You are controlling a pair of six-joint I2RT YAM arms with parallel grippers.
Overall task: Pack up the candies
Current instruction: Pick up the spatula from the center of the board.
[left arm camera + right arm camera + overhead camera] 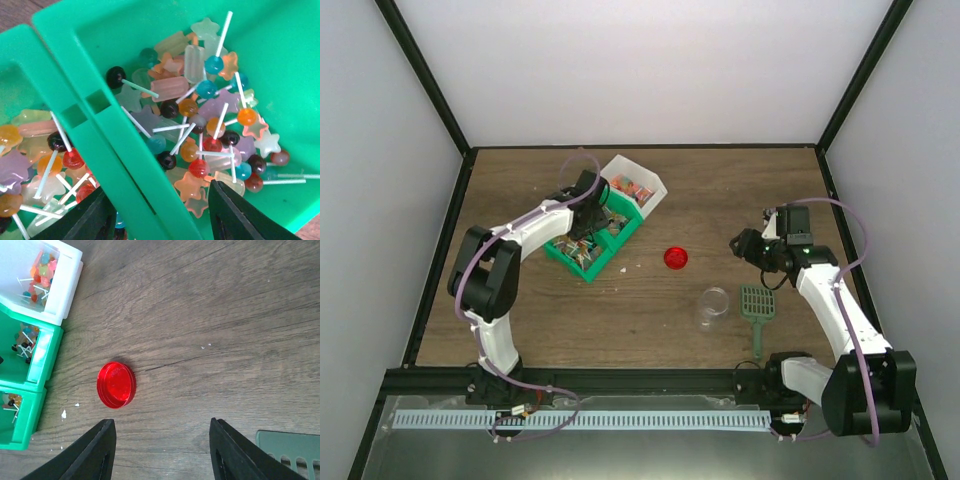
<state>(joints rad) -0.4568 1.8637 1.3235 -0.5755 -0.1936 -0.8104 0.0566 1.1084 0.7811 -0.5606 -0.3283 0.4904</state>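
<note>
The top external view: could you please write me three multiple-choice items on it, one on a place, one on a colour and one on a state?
1. Where does the red lid lie?
A. Screwed on the jar.
B. On the bare table, between the green bins and the clear jar.
C. Held in the air.

2. What colour is the slotted scoop?
A. Blue.
B. Yellow.
C. Green.

3. In what state is the right pincer?
A. Open and empty above the table.
B. Shut on the lid.
C. Shut on the scoop.

Answers:
1 B: the lid sits alone on the wood between the bins and the jar.
2 C: its slotted head and handle are green.
3 A: the right wrist view shows its fingers apart with only wood between them.
</note>
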